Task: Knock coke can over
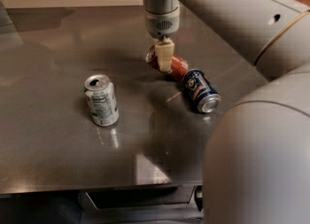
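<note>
The coke can is red and lies tipped on its side on the metal table, its silver top pointing left behind the gripper. My gripper hangs straight down from the grey arm, right in front of the can's left end and touching or almost touching it. It hides part of the can.
A dark blue can lies on its side just right of the coke can, silver end toward the front. A white and green can stands upright at the left. My arm's large grey body fills the right front. The table's front edge is near.
</note>
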`<state>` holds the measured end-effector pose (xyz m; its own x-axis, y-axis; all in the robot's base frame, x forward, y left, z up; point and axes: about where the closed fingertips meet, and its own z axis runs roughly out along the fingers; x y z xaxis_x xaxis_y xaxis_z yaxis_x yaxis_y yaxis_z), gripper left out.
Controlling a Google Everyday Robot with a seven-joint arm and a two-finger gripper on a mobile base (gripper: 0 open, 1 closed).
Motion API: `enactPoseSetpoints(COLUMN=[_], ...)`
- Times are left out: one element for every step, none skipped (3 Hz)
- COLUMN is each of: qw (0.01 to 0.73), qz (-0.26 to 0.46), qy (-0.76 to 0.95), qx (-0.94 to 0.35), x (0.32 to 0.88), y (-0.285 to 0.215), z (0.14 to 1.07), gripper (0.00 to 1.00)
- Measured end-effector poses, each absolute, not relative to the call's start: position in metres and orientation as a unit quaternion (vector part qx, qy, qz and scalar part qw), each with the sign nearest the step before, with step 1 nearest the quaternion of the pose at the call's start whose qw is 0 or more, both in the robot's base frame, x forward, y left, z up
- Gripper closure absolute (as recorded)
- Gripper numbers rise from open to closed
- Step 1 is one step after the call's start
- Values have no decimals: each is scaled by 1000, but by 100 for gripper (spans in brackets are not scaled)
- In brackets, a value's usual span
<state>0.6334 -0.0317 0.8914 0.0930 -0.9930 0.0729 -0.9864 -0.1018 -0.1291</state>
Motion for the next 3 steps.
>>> enactPoseSetpoints(qw=[20, 26, 36], qz=[-60, -42, -44], qy=[664, 660, 659], qx=[-745, -750, -750], x=[623, 614, 619], y=[-28, -21, -18], z=[887, 879, 878], gripper=[0, 0, 0])
